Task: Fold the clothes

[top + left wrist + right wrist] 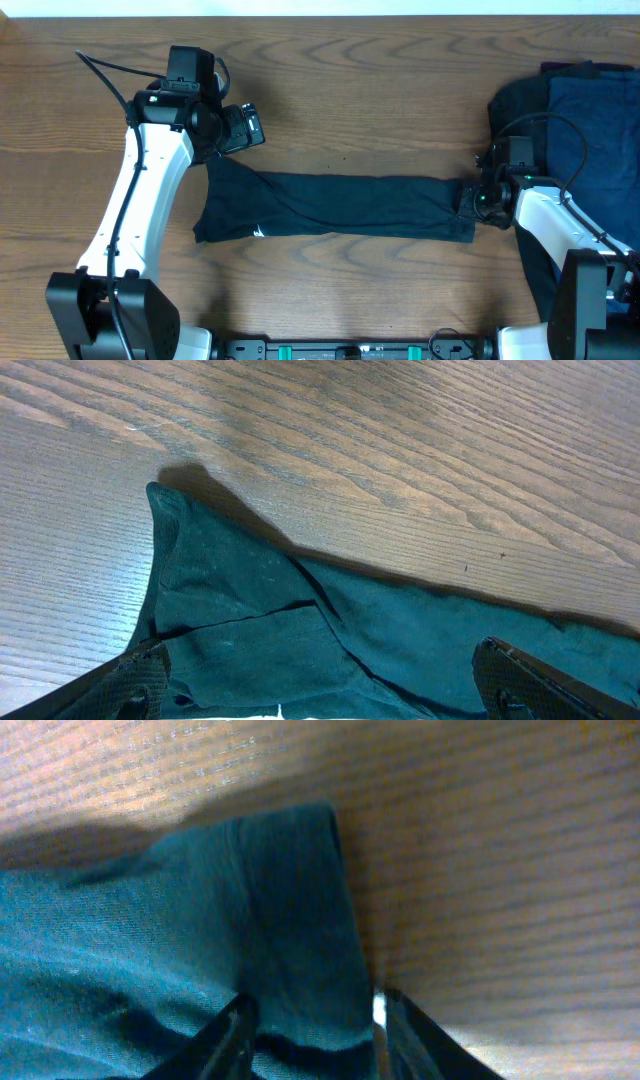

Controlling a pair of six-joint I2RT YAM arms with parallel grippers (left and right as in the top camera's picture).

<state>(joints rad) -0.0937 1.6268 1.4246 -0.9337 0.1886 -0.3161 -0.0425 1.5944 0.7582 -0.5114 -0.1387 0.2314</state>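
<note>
left pincer (pixel 320 660) released, hovering well above shirt (pixel 340 205) corner, guess lining up a pinch | right pincer (pixel 315 1020) about to grasp shirt's other end, prob to stretch it flat on desk (pixel 350 90)

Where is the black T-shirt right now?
In the overhead view, the black T-shirt lies as a long strip across the centre, its ends at the left gripper and right gripper, left of the navy pile.

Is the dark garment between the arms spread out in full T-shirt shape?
No; overhead, the dark garment lies folded into a long narrow strip across the table.
</note>
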